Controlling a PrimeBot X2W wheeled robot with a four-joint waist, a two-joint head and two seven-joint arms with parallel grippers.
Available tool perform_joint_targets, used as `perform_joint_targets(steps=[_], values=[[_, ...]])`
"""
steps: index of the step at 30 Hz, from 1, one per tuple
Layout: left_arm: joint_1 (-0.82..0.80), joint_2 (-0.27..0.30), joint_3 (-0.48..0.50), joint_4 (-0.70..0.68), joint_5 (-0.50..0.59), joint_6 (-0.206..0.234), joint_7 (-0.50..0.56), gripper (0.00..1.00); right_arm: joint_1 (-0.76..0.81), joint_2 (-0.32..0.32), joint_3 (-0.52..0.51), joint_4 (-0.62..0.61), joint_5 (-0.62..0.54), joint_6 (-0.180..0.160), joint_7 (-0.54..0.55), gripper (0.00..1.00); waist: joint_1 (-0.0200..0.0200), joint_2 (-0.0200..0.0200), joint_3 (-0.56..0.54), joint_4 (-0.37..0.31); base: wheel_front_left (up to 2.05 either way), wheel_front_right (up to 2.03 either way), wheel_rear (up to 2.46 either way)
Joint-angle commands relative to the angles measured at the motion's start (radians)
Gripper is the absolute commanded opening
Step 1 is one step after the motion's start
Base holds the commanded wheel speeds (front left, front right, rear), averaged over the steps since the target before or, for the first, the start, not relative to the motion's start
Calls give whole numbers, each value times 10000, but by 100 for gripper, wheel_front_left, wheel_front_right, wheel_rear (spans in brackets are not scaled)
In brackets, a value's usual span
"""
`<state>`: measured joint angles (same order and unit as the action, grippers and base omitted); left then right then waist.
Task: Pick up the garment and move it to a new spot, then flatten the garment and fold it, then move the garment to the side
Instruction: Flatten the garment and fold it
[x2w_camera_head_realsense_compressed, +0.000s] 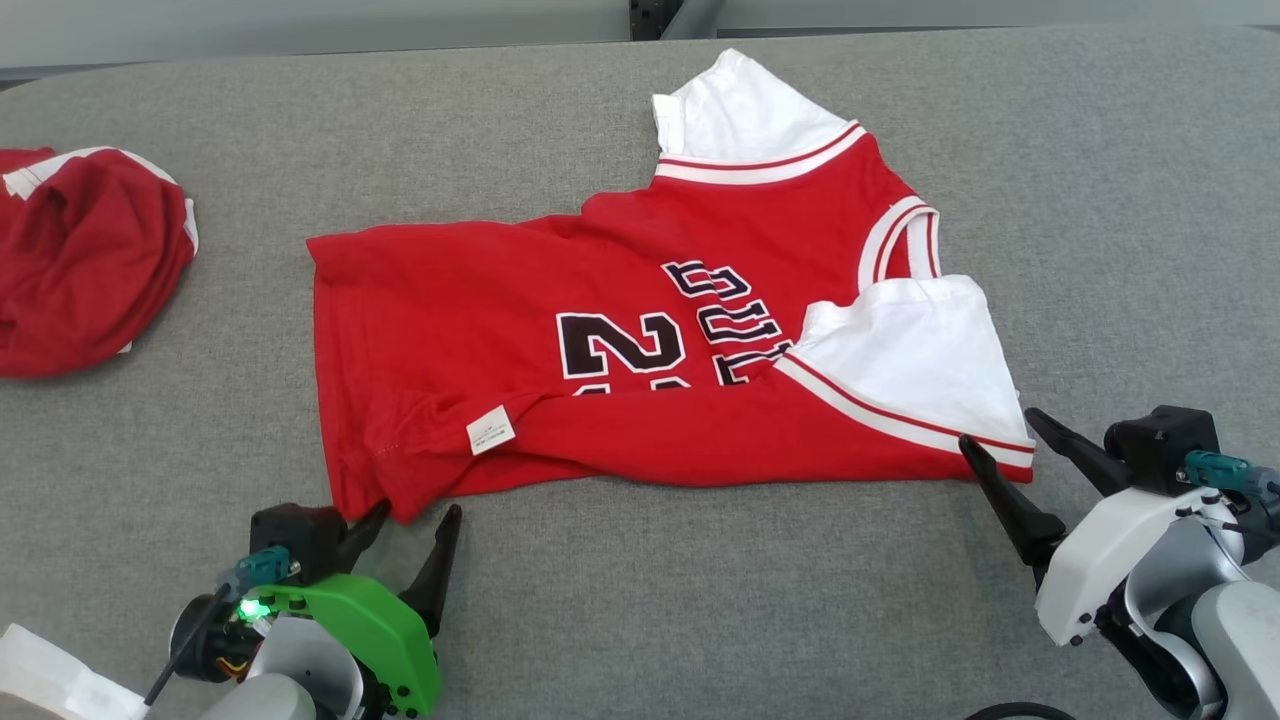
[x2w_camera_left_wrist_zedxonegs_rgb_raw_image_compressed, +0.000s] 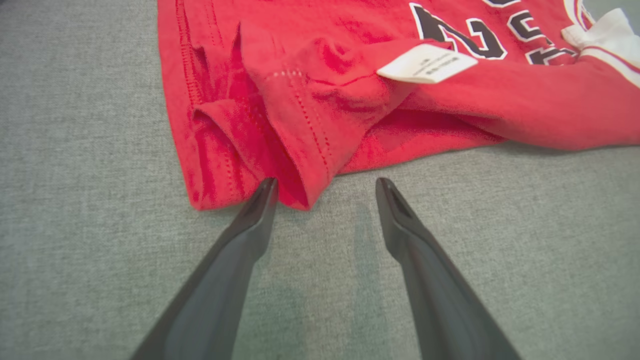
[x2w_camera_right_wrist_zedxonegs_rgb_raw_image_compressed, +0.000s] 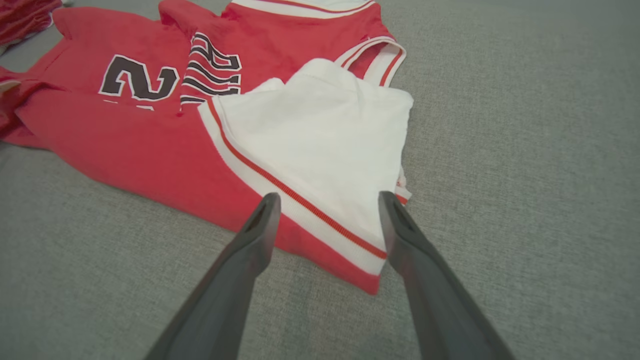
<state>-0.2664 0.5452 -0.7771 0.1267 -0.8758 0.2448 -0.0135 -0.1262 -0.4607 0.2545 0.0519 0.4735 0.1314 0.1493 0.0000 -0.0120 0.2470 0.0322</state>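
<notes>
The garment (x2w_camera_head_realsense_compressed: 600, 330) is a red jersey with white sleeves and black numerals, spread across the middle of the grey table with its near edge folded over, showing a white label (x2w_camera_head_realsense_compressed: 490, 430). My left gripper (x2w_camera_head_realsense_compressed: 418, 515) stands open at the garment's near left hem corner. In the left wrist view that gripper (x2w_camera_left_wrist_zedxonegs_rgb_raw_image_compressed: 326, 182) has its left fingertip at the bunched red hem (x2w_camera_left_wrist_zedxonegs_rgb_raw_image_compressed: 280, 125). My right gripper (x2w_camera_head_realsense_compressed: 998, 427) is open at the near right corner. In the right wrist view it (x2w_camera_right_wrist_zedxonegs_rgb_raw_image_compressed: 328, 196) straddles the white sleeve (x2w_camera_right_wrist_zedxonegs_rgb_raw_image_compressed: 320, 140) without closing on it.
A second red garment (x2w_camera_head_realsense_compressed: 85, 260) lies crumpled at the table's far left. The grey fabric tabletop (x2w_camera_head_realsense_compressed: 1100, 200) stretches bare to the right of the jersey and along the near side. Something white (x2w_camera_head_realsense_compressed: 40, 680) shows at the lower left corner.
</notes>
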Motion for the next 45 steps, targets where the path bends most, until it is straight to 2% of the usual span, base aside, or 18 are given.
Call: perform_joint_targets(steps=[1,5,12,17,30,31,32,33,34,35,40,45], values=[[-163,-41,39,107,16,-54,-49,100,127,33,-77,-94,-65,-14,71,100,0,120,21,-24,0,0,0],[-343,-92,177,375,4,-4,-210,100,295,168,-188,-279,-144,-14,197,100,0,120,-22,-65,0,0,0],[-530,352,475,546,-46,65,-194,100,398,227,-312,-443,-214,-14,337,100,0,120,34,-59,0,0,0],[-756,452,499,798,-144,-133,-7,100,252,178,-200,-348,-231,-14,583,100,0,120,133,-11,0,0,0],[-1200,13,408,1603,-675,-866,431,100,-396,183,259,535,296,-14,1115,100,0,120,327,-55,0,0,0],[-1211,-29,388,1626,-757,-951,486,71,-440,166,351,596,388,-14,1166,100,0,120,337,-44,0,0,0],[-1208,-74,392,1650,-835,-1034,530,38,-476,155,412,656,499,-14,1225,100,0,120,346,-34,0,0,0],[-1182,-122,436,1676,-990,-1126,562,5,-522,149,462,711,605,-14,1237,78,0,120,354,-24,0,0,0],[-1165,-130,462,1687,-1124,-1240,639,0,-597,151,496,766,743,-14,1221,27,0,120,357,-14,0,0,0],[-1162,-125,518,1680,-1242,-1359,689,0,-679,130,582,809,902,-14,1223,0,0,120,355,-1,0,0,0],[-1142,-6,952,1375,-2330,-2020,1166,0,-1112,-224,777,789,1767,-12,1347,0,0,120,280,63,0,0,0],[-942,463,1454,564,-3329,-2453,1760,0,-1283,-818,531,534,2480,-12,1623,0,0,120,149,103,0,0,0]])
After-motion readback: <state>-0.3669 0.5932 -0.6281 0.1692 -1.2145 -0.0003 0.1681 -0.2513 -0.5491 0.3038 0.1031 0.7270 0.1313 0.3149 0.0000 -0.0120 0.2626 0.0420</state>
